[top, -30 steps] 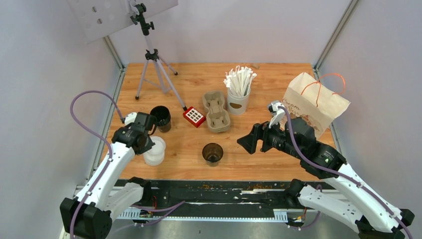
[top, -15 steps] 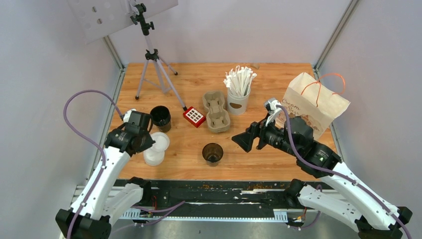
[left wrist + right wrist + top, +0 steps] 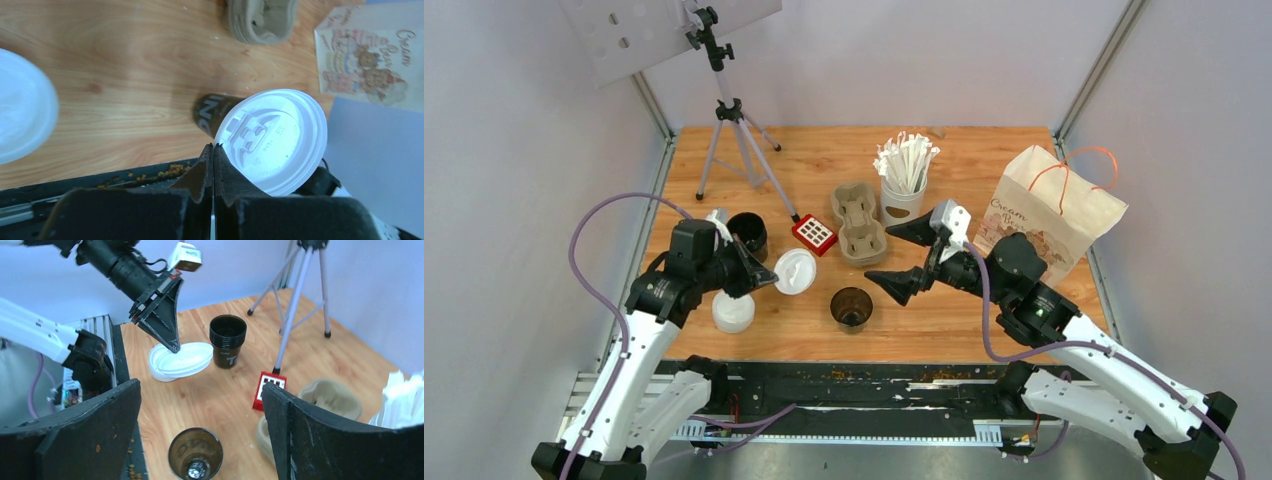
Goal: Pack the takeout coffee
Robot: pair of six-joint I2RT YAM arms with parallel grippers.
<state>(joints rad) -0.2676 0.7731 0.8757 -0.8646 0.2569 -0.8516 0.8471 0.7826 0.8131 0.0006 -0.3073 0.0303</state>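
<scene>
My left tool [image 3: 762, 272] is pinched tight on the rim of a white lid [image 3: 795, 270], holding it above the table [image 3: 804, 150]. The open brown cup [image 3: 852, 307] stands just right of it. My right tool [image 3: 880, 255] hangs with jaws spread wide, just past the cup.

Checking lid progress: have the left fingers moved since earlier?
Yes: left fingers, gripping a white lid, moved right from the lid stack toward the brown cup.

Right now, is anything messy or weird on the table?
Yes. Brown crumbs lie scattered along the black strip at the near edge, like a spill. Also, the middle brown cup stands open while the left end effector pinches a white lid by its rim.
</scene>
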